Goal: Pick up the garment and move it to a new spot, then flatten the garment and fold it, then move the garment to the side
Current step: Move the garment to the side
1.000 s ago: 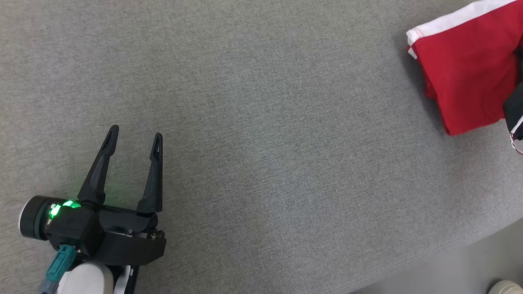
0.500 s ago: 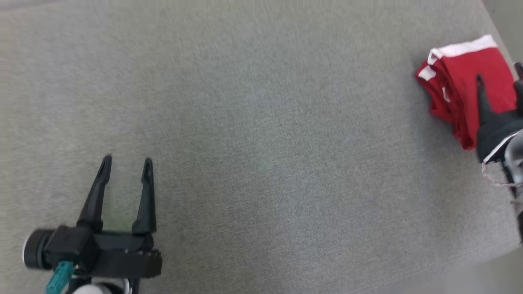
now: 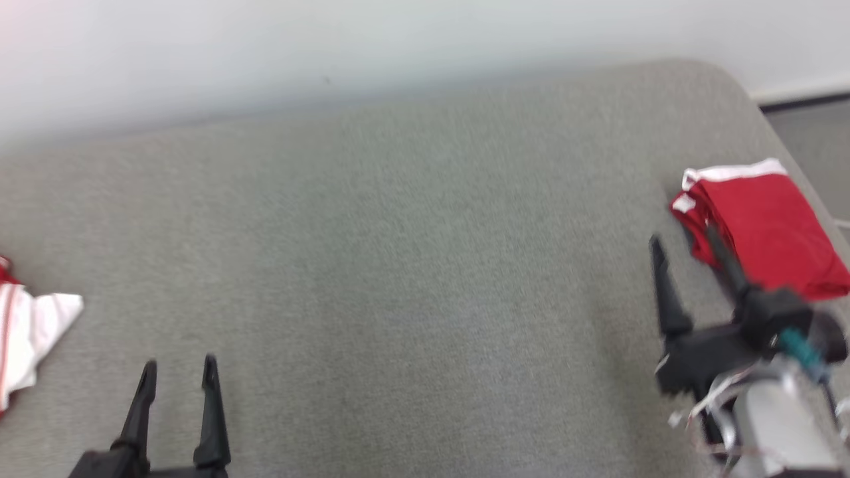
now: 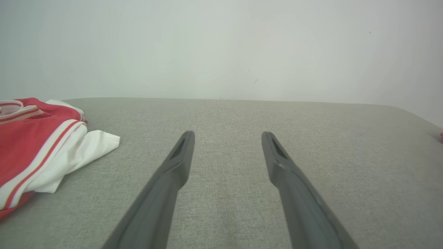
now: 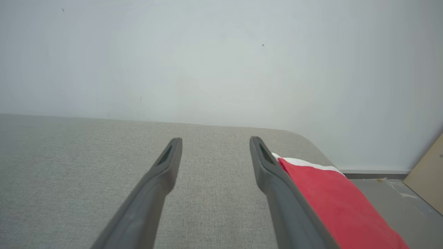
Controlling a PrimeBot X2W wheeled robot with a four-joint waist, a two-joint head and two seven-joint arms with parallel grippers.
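Far left: crumpled red-and-white garment (image 3: pixel 30 338) is lying at the left edge of the grey fabric desk (image 3: pixel 425 265), partly cut off by the frame. In the left wrist view it's sitting off to the left of the fingers, apart from them.

Lower left: left jaws are standing spread and holding nothing, left fingers (image 3: pixel 211 411) pointing toward the pale wall (image 3: pixel 398 46), bare desk fabric showing between them.

Middle of the desk is carrying nothing.

Right: right jaws are also standing spread and gripping nothing, right fingers (image 3: pixel 666 299) pointing up-frame. Folded red garment (image 3: pixel 764 226) with a white band is lying flat by the desk's rounded far-right corner. One right finger is overlapping its near-left edge; can't tell if it's touching.
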